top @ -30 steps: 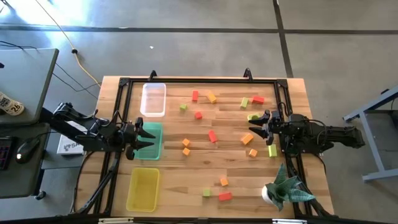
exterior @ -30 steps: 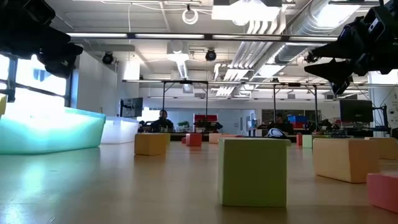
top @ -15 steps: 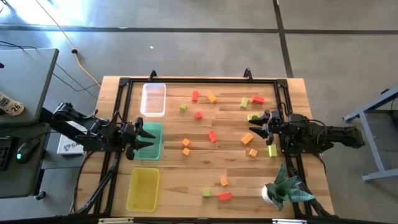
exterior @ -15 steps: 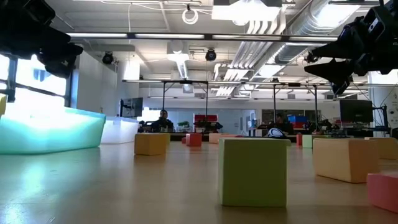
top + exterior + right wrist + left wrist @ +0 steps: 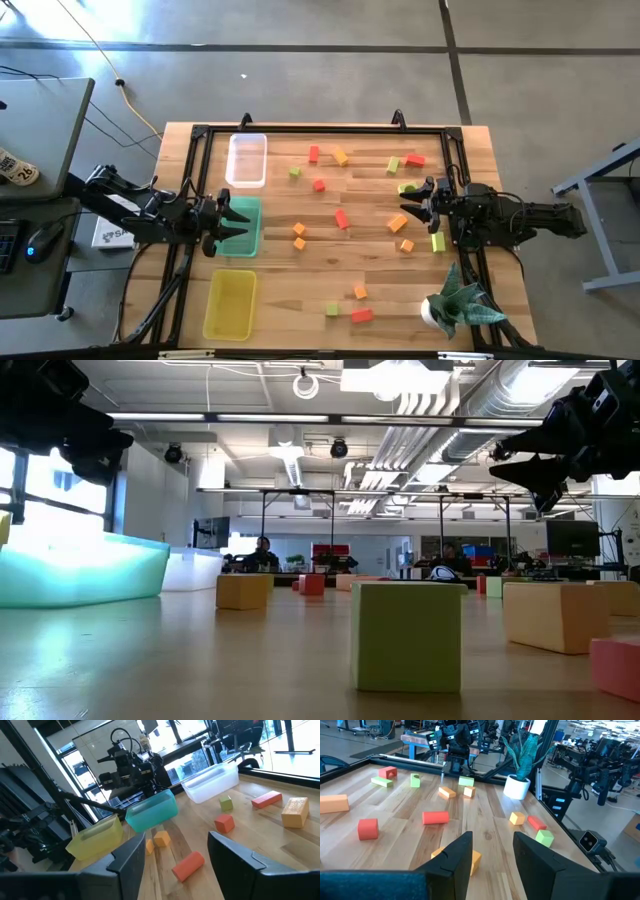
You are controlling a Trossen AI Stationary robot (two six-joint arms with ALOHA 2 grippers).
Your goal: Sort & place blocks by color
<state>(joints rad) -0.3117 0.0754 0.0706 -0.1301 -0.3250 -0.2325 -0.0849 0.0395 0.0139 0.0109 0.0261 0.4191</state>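
Tabletop (image 5: pixel 300 270) of pale wooden planks fills the space between my two arms, framed by a black metal rail. Nearest the low camera, a yellow-green cube (image 5: pixel 407 635) sits on the planks, with an orange block (image 5: pixel 555 616) just beside it.

My left fingers (image 5: pixel 236 220) hover over the green tray (image 5: pixel 250 240), parted partway and holding nothing. A yellow tray (image 5: pixel 230 303) lies on one side of the green one and a clear tray (image 5: pixel 247 160) on the other, all three along the left edge.

My right fingers (image 5: pixel 412 205) stand half open and empty at the right edge, above an orange block (image 5: pixel 397 223), with a yellow-green bar (image 5: pixel 438 242) near them.

The blocks (image 5: pixel 343 219) lie scattered over the middle and right of the planks, red, orange and yellow-green mixed together, none in a tray. A potted plant (image 5: pixel 455 304) stands at the right near corner.

Beyond the tabletop, the room is a wide workshop with a grey concrete floor (image 5: pixel 330 85), ceiling ducts (image 5: pixel 430 430), strip lights and distant benches.
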